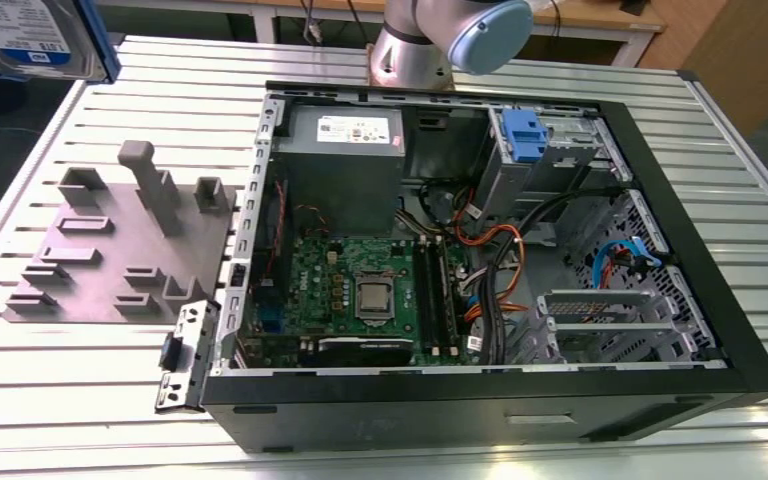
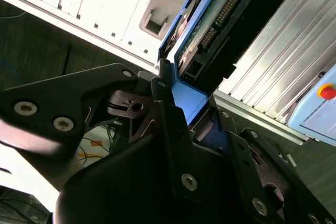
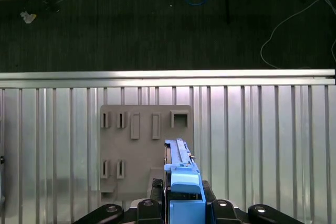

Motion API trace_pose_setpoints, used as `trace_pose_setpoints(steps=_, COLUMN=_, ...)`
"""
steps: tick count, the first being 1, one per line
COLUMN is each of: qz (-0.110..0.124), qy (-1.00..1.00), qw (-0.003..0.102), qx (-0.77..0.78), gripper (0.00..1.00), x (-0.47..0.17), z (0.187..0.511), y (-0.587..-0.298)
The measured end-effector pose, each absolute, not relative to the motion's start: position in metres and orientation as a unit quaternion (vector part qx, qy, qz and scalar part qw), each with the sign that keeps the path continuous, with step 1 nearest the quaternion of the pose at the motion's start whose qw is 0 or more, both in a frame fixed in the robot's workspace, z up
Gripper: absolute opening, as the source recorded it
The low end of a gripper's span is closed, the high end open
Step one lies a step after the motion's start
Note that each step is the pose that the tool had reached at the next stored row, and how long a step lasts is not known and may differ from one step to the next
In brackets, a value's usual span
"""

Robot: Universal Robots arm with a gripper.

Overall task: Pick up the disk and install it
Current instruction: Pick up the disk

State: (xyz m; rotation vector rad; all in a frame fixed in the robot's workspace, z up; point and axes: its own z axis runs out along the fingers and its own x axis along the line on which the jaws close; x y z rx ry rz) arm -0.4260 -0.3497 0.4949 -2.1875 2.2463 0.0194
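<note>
The disk [image 1: 37,35], a silver drive with a white-and-blue label in a blue carrier, hangs high at the exterior view's upper left, above the table's corner. In the first wrist view my gripper [image 3: 184,205] is shut on the disk [image 3: 181,169], which stands on edge over the grey fixture plate [image 3: 142,150]. In the second wrist view the disk's [image 2: 210,19] green circuit board and connector face the camera, with the black fingers [image 2: 163,103] clamped on its blue frame.
The open computer case [image 1: 491,395] lies on the slatted metal table [image 1: 117,400], with motherboard, cables and grey power supply [image 1: 341,130] inside. A silver drive cage with a blue latch tab [image 1: 524,135] sits at its far corner. The arm's base [image 1: 418,50] stands behind the case.
</note>
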Motion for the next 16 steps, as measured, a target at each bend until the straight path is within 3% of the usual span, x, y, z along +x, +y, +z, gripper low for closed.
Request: trace_pose_setpoints(steps=16, qz=0.006, qy=0.716, qw=0.003, qx=-0.698, gripper=0.36, x=-0.4206, z=0.4949, y=-0.3497)
